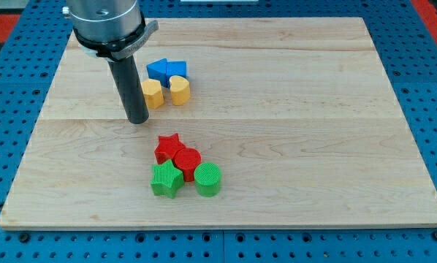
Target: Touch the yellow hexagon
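The yellow hexagon (152, 94) sits on the wooden board (291, 131) in the upper left part of the view. My tip (137, 120) is at the end of the dark rod, just left of and slightly below the hexagon, very close to it; contact cannot be told. A yellow heart-like block (179, 90) sits right of the hexagon. Two blue blocks (166, 70) lie just above the yellow ones.
A red star (168, 147) and a red round block (187, 161) sit at the board's lower middle, with a green star (165, 180) and a green cylinder (208, 180) below them. A blue pegboard (423, 88) surrounds the board.
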